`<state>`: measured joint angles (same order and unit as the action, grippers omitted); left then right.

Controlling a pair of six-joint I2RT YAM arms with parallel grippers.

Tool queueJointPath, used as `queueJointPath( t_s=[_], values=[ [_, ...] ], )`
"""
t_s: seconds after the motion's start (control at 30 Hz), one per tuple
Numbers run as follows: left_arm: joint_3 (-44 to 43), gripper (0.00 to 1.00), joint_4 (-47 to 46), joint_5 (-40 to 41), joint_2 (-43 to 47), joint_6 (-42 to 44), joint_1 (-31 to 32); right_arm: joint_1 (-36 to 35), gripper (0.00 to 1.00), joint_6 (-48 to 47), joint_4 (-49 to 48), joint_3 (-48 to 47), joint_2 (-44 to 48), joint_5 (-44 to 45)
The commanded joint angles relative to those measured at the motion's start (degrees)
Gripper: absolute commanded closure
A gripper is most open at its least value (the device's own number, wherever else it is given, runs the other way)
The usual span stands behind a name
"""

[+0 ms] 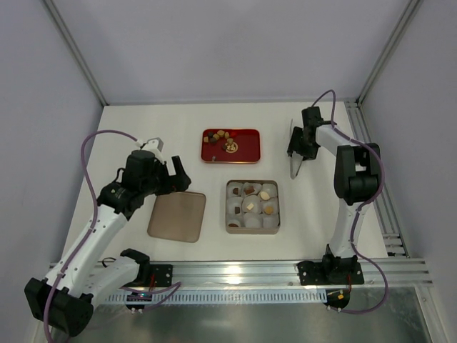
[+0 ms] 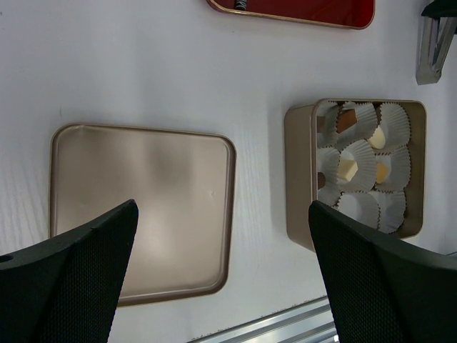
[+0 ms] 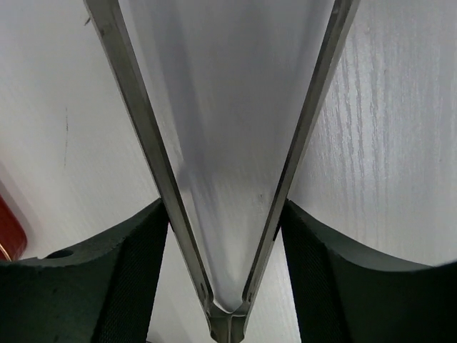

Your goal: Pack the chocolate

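Observation:
Loose chocolate [image 1: 222,138] pieces, brown and tan, lie on a red tray [image 1: 251,147]. More chocolate [image 1: 265,194] sits in some of the white paper cups of the gold box [image 1: 252,231]; the left wrist view shows that box [image 2: 300,171] too, with chocolate [image 2: 347,120] in its cups. My right gripper [image 1: 297,146] is right of the tray, partly open around metal tongs [image 1: 294,163] that point down at the table. In the right wrist view the tongs [image 3: 143,128] spread in a V between my right gripper [image 3: 223,207] fingers. My left gripper [image 2: 222,206] hangs open and holds nothing.
The gold lid [image 1: 177,216] lies flat left of the box, below my left gripper [image 1: 178,175]. In the left wrist view the lid [image 2: 136,207] fills the left side and the tongs [image 2: 430,53] show at top right. An aluminium rail [image 1: 235,271] runs along the near edge.

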<state>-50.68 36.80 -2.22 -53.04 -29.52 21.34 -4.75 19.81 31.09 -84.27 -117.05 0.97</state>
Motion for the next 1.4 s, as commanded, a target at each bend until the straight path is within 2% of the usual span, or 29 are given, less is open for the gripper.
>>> queueJointPath(
  t_s=[0.0, 0.1, 0.3, 0.43, 0.63, 0.9, 1.13, 1.37],
  values=[
    [0.4, 0.00, -2.0, -1.7, -0.7, 0.5, -0.2, -0.3, 0.34, -0.2, 2.6, -1.8, -0.5, 2.6],
    [0.5, 0.00, -1.9, -1.3, -1.6, 0.4, -0.2, -0.3, 0.24, -0.1, 3.1, -1.6, -0.5, 2.7],
    [-0.7, 0.00, 0.3, -0.9, -5.4, -0.9, -0.2, -0.3, 0.14, 1.1, 2.7, -1.4, 2.4, 3.0],
    [-1.4, 0.02, 2.7, -1.0, -8.5, -2.6, -0.2, -0.2, 0.13, 2.0, 3.1, -1.7, 6.0, 2.7],
    [-0.7, 0.15, 6.4, 3.6, -13.2, -5.3, 2.5, -0.6, 0.13, 3.7, 0.6, 4.1, 18.5, 1.5],
    [-0.1, 0.29, 3.4, 13.0, -23.2, -10.9, 17.3, -7.7, 0.19, 3.6, -3.2, 15.1, 37.3, -0.2],
    [-1.8, 0.41, 0.3, 18.1, -32.9, -12.3, 23.7, -13.1, 0.21, 4.0, -5.5, 22.4, 46.8, -4.4],
    [-4.6, 0.45, 0.1, 19.9, -37.6, -12.4, 24.4, -14.3, 0.22, 3.8, -5.7, 25.9, 50.5, -6.0]
  ],
)
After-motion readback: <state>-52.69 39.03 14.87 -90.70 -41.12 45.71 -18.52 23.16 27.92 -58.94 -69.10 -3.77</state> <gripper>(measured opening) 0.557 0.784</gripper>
